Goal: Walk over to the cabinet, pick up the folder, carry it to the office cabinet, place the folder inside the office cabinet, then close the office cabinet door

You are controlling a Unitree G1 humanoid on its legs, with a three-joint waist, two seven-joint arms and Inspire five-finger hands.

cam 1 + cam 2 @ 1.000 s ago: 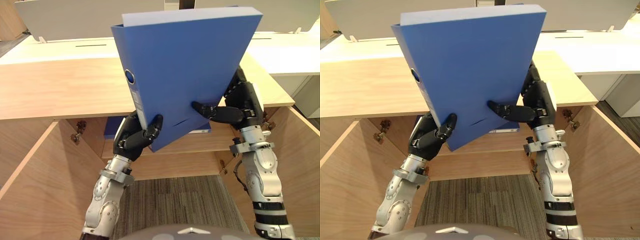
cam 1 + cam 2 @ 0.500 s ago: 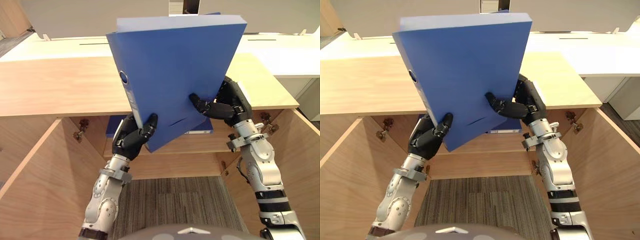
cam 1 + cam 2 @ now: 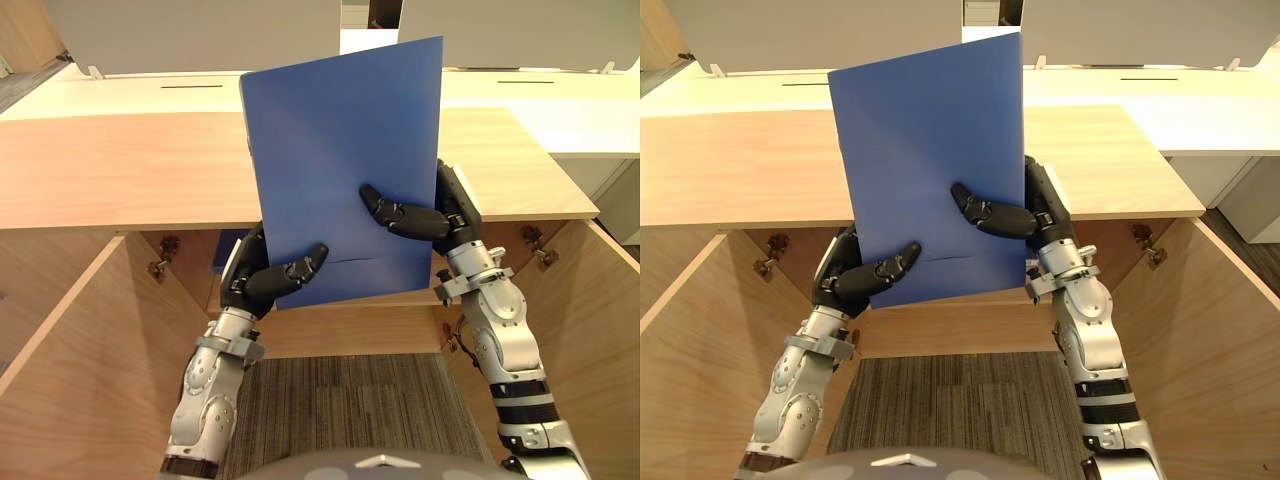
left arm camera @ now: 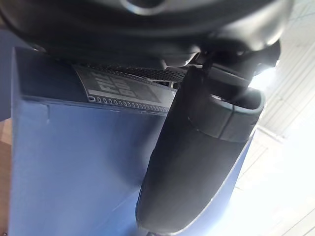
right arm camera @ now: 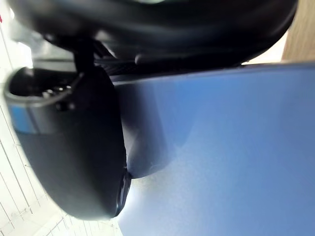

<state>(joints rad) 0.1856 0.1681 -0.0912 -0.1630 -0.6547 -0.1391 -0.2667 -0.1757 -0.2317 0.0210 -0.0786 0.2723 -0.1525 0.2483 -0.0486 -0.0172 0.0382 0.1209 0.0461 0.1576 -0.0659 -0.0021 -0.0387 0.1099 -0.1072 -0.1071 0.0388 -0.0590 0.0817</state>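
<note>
My left hand (image 3: 262, 282) is opening and my right hand (image 3: 430, 215) clamps the folder (image 3: 340, 150) by its right edge above the office cabinet (image 3: 120, 170); stiff, slick-faced, I'd judge

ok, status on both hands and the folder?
Left hand opening on folder, lower corner. Right hand shut on its right edge. Folder upright before the cabinet, doors open either side.

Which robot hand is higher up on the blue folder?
The right hand: it grips the folder's side edge about halfway up, thumb across the front. The left hand is lower, opening near the bottom corner.
</note>
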